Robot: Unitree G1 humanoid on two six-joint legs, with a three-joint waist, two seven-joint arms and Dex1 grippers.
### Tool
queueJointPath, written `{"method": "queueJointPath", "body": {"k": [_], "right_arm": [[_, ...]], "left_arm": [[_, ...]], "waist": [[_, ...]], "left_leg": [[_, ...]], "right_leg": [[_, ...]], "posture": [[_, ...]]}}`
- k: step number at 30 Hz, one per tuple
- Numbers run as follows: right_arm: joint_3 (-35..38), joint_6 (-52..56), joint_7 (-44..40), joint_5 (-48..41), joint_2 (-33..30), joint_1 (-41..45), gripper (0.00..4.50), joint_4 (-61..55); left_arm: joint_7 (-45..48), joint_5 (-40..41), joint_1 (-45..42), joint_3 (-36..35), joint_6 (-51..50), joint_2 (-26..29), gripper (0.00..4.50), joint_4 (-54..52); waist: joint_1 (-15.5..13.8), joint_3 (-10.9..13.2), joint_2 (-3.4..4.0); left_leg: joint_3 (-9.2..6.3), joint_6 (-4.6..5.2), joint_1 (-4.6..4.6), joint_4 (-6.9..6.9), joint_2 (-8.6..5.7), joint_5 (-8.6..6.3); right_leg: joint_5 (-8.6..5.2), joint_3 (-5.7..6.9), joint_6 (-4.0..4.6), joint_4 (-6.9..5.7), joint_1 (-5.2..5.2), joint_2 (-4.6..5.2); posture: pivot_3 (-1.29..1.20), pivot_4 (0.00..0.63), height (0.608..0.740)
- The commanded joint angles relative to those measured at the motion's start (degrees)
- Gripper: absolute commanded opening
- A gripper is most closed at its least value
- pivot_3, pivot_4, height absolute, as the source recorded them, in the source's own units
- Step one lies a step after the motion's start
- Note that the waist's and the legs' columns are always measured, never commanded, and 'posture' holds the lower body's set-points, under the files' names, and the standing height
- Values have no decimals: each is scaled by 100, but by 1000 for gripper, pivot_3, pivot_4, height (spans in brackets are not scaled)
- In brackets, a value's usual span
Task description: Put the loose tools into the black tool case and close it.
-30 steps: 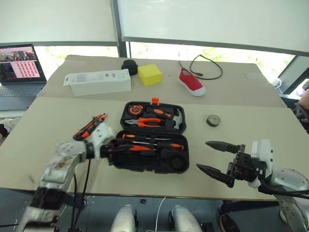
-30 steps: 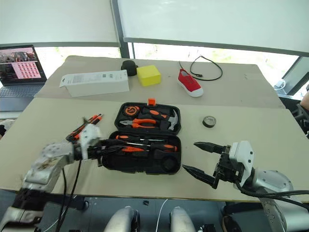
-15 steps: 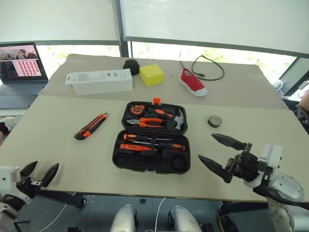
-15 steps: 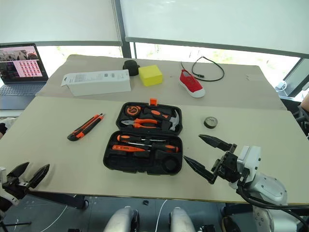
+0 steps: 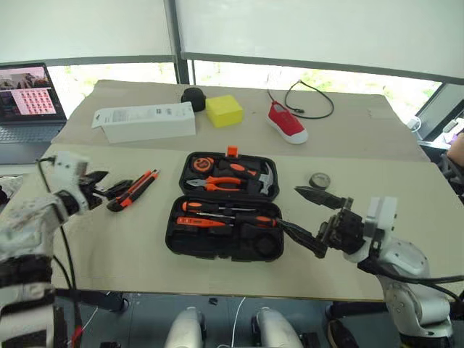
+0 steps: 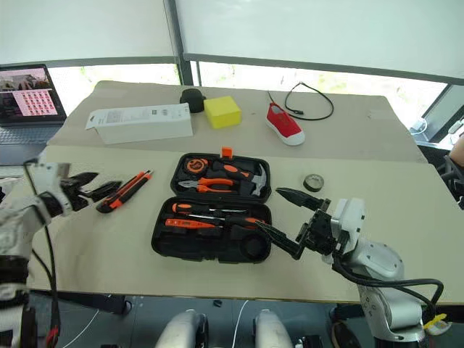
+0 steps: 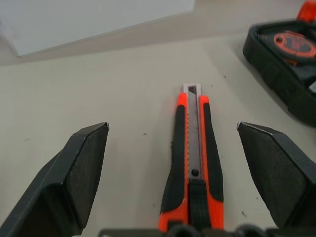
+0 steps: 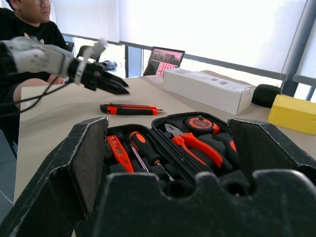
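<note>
Swinging out from the case's near half, my left gripper (image 5: 101, 193) has crossed toward the table's left edge and now sits with fingers spread wide at the butt end of the utility knife (image 5: 135, 189), the handle lined up between them in the left wrist view but not yet touched. My right gripper (image 5: 308, 217) has edged in and hangs just beside the right side of the black tool case (image 5: 226, 205), also wide and empty. Both screwdrivers (image 5: 232, 216) already lie in the case, which sits open mid-table. I judge the knife is next; the tape roll (image 5: 320, 180) waits just right of the case.
</note>
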State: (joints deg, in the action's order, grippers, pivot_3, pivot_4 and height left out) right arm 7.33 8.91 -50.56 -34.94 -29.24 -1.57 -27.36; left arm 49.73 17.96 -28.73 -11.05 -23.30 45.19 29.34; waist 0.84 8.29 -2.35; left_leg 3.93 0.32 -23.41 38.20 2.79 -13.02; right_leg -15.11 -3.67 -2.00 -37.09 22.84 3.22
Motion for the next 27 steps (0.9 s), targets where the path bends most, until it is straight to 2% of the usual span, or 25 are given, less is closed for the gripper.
{"method": "queueJointPath", "body": {"k": [1,4,8,9,13,16,18,21,24,27], "right_arm": [[141,147,-15,-145,-210,-33,4500,-188],[266,174,-6,-188,-305,-98,4500,-206],[312,154,54,-165,-317,-192,4500,-241],[317,141,51,-148,-321,-231,4500,-251],[372,116,-17,-132,-373,-410,4500,-281],[494,128,-118,-174,-485,-552,4500,-292],[676,182,-240,-294,-627,-735,4500,-330],[1054,357,-723,-663,-1001,-1205,4500,-374],[1145,605,-1174,-675,-1524,-1530,4500,-298],[1171,704,-1327,-680,-1710,-1647,4500,-277]], "left_arm": [[274,-588,-420,564,199,114,4482,794],[563,-737,-615,810,310,45,4482,1072],[616,-802,-718,778,652,-76,3568,1308],[645,-781,-722,734,846,-107,2999,1326],[1073,-421,-639,376,1725,-179,1819,1100],[1625,40,-501,49,2034,-149,1769,593],[2370,513,-177,11,1741,51,1769,-340],[3402,439,492,637,1985,555,1769,-2096],[3484,233,843,1295,1536,778,1769,-3344],[3403,23,1027,1605,1474,806,1769,-3820]], "waist": [[16,0,-1],[-18,1,1],[-25,1,0],[-34,1,0],[-67,2,-1],[-69,9,-13],[-68,10,-15],[-56,10,-14],[-81,9,-5],[-92,9,-3]], "left_leg": [[1,-1,-14,-1,1,-1],[-3,-1,-43,-1,1,-1],[-1,-1,-40,2,0,0],[-1,0,-39,3,-1,0],[-2,-1,-41,4,-1,0],[-1,-1,-45,6,2,0],[-2,-1,-46,6,3,0],[0,-1,-48,5,4,-1],[5,1,-40,4,2,-2],[6,3,-26,11,1,-1]], "right_leg": [[0,-2,0,0,16,-2],[0,1,0,-4,41,-4],[-1,0,-1,-4,33,0],[-1,0,-1,-4,32,1],[-1,0,-2,-4,33,2],[0,1,-1,-4,36,1],[0,2,-1,-4,36,1],[-1,1,-2,0,36,4],[-2,-4,-4,2,25,13],[-2,-6,-6,1,13,8]], "posture": [[0,150,740],[0,150,740],[0,150,740],[0,150,740],[0,150,740],[0,150,740],[0,150,740],[0,150,740],[0,150,740],[0,150,740]]}}
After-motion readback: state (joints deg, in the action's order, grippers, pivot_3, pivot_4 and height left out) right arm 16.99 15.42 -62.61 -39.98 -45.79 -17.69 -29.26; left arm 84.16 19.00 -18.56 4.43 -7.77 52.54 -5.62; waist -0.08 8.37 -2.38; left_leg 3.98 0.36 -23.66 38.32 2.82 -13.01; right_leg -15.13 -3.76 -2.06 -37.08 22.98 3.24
